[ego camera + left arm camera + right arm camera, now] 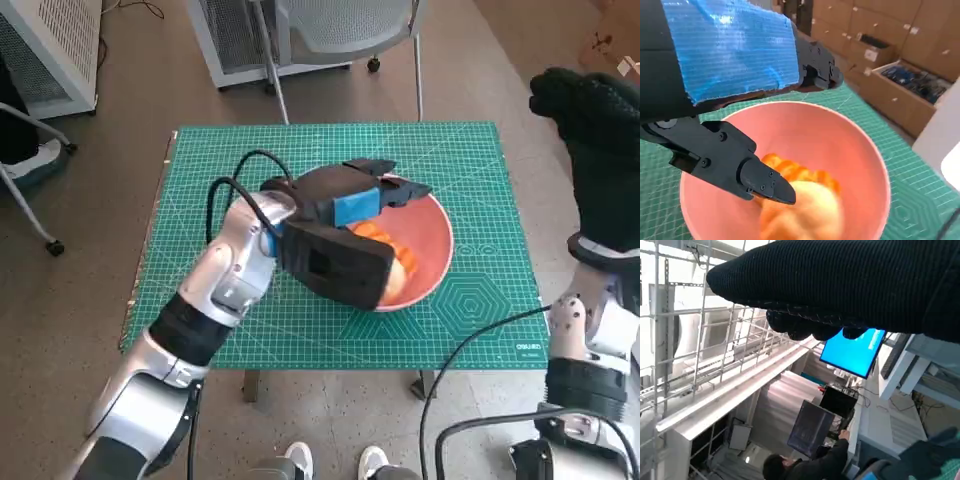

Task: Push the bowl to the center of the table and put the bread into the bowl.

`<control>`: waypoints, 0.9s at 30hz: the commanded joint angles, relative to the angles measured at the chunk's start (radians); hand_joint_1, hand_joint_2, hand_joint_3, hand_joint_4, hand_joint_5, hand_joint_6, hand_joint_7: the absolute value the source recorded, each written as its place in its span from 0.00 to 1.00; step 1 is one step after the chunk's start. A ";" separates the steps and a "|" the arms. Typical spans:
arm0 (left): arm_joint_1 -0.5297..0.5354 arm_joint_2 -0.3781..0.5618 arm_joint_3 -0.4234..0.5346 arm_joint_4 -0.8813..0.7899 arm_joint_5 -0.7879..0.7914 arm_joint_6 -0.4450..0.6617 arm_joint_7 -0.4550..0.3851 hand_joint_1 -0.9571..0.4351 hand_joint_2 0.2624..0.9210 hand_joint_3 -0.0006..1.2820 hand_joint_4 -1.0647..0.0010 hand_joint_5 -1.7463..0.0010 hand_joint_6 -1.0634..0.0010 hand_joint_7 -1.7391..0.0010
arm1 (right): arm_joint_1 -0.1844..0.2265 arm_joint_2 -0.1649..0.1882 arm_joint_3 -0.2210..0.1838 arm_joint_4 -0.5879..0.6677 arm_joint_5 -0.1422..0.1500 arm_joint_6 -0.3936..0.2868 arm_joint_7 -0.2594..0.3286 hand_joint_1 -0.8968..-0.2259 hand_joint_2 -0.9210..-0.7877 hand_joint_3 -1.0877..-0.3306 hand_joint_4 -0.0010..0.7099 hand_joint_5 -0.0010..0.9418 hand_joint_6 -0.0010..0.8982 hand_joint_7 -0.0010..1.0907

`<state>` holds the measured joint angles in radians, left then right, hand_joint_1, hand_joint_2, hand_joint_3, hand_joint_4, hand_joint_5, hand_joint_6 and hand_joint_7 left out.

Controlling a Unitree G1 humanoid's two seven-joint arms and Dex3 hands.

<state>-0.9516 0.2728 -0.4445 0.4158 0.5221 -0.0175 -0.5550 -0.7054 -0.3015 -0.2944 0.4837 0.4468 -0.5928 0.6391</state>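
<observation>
A pink bowl (432,240) stands on the green cutting mat (250,160), a little right of the table's middle. An orange piece of bread (388,245) and a pale round one lie inside it. My left hand (335,235) hovers over the bowl's near-left side, fingers spread apart. In the left wrist view one black finger (747,172) has its tip at the bread (805,205), while the other reaches over the far rim of the bowl (865,150). My right hand (590,125), in its black glove, is raised off the table's right side, fingers curled and holding nothing; it shows as the glove (850,285).
A chair (340,30) stands behind the table and a white cabinet (50,45) at the far left. Shoes (335,462) show at the near edge. Black cables (480,335) cross the table's front right. A person (810,465) and a blue screen (852,352) appear in the right wrist view.
</observation>
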 commanded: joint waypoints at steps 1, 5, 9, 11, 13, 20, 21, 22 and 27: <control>0.015 0.024 0.033 0.001 -0.057 -0.051 -0.023 0.36 0.84 0.01 1.00 1.00 0.86 1.00 | 0.014 0.005 0.006 0.001 -0.017 0.002 -0.013 0.35 0.00 0.47 0.45 0.00 0.48 0.00; 0.021 0.053 0.083 -0.003 -0.135 -0.117 -0.051 0.34 0.85 0.01 1.00 1.00 0.86 1.00 | 0.014 0.007 0.010 -0.005 -0.019 0.002 -0.015 0.35 0.00 0.47 0.46 0.00 0.48 0.00; 0.027 0.077 0.173 0.052 -0.275 -0.244 -0.080 0.32 0.88 0.01 1.00 1.00 0.87 1.00 | 0.012 0.008 0.012 -0.010 -0.019 0.005 -0.019 0.35 0.00 0.47 0.46 0.01 0.47 0.00; 0.033 0.072 0.242 0.116 -0.374 -0.334 -0.089 0.30 0.91 0.02 1.00 1.00 0.87 1.00 | 0.009 0.007 0.012 -0.015 -0.018 0.010 -0.021 0.35 0.00 0.47 0.47 0.01 0.47 0.00; 0.038 0.045 0.316 0.191 -0.478 -0.409 -0.098 0.27 0.95 0.03 1.00 1.00 0.86 1.00 | 0.006 0.005 0.012 -0.021 -0.016 0.017 -0.023 0.35 0.00 0.47 0.47 0.01 0.47 0.00; 0.054 -0.094 0.579 0.258 -0.883 -0.408 -0.151 0.17 1.00 0.16 1.00 1.00 0.84 0.99 | -0.017 0.001 0.015 -0.028 -0.018 0.035 -0.035 0.35 0.00 0.48 0.48 0.01 0.50 0.01; 0.059 -0.105 0.598 0.248 -0.910 -0.394 -0.143 0.17 1.00 0.17 0.99 1.00 0.84 0.99 | -0.021 0.001 0.015 -0.025 -0.019 0.036 -0.037 0.35 0.00 0.48 0.48 0.01 0.50 0.01; 0.064 -0.113 0.615 0.227 -0.934 -0.375 -0.123 0.17 1.00 0.20 0.99 1.00 0.84 0.99 | -0.025 0.002 0.016 -0.023 -0.022 0.036 -0.039 0.35 0.00 0.48 0.48 0.01 0.50 0.01; 0.093 -0.119 0.652 0.141 -0.969 -0.317 -0.037 0.18 1.00 0.27 0.98 0.99 0.85 0.99 | -0.041 0.005 0.021 -0.014 -0.032 0.040 -0.052 0.35 0.00 0.49 0.48 0.01 0.51 0.01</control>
<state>-0.9009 0.1959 0.1050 0.6108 -0.3311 -0.3788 -0.6639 -0.7348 -0.3010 -0.2797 0.4621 0.4294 -0.5790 0.6093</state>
